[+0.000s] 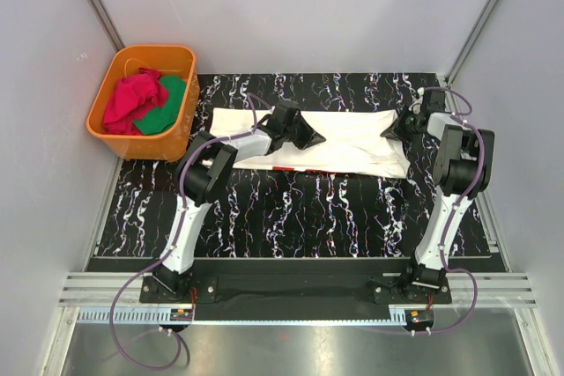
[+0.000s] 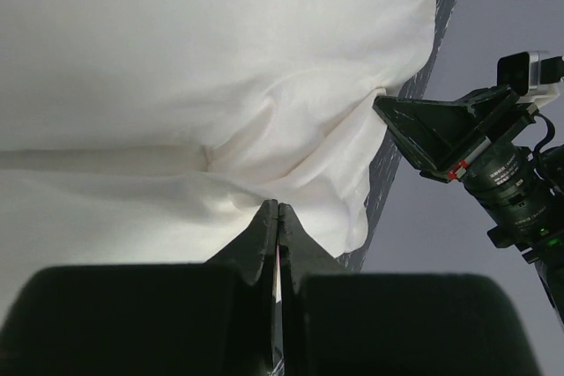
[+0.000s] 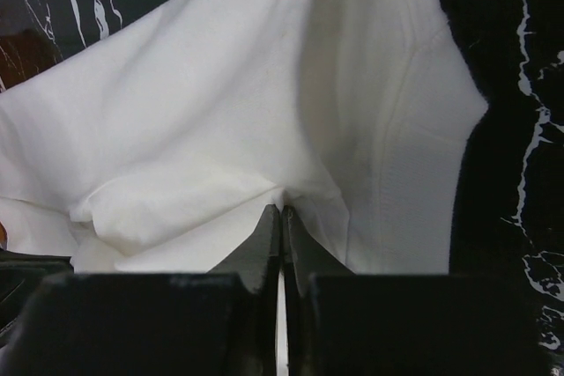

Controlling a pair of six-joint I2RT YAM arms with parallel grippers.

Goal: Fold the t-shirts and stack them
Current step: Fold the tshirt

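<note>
Black fingers (image 2: 256,244) of the left gripper (image 2: 278,209) fill the bottom of the left wrist view. They are pressed together with a sliver of white cloth between them, pinching a fold of the cream-white t-shirt (image 1: 348,140). The right wrist view shows the same: the right gripper (image 3: 282,213) has its jaws squeezed together on a bunched ridge of that shirt, with cloth showing in the narrow slit between them.

From above, the shirt lies spread crosswise on the far half of the black marbled mat (image 1: 291,209), roughly folded into a long band. The left gripper sits on its middle-left part and the right gripper at its right end. A thin red edge shows along the shirt's near hem; I cannot tell what it belongs to.

The orange tub (image 1: 150,145) stands on the mat's far left corner, close to the left end of the shirt, without clearly touching it. Two crumpled cloths lie in it. A red cloth (image 1: 132,101) is heaped on the left side and rises to about the rim. A green cloth (image 1: 169,110) lies lower against the right wall, and the two overlap in the middle. No print is visible on either.
</note>
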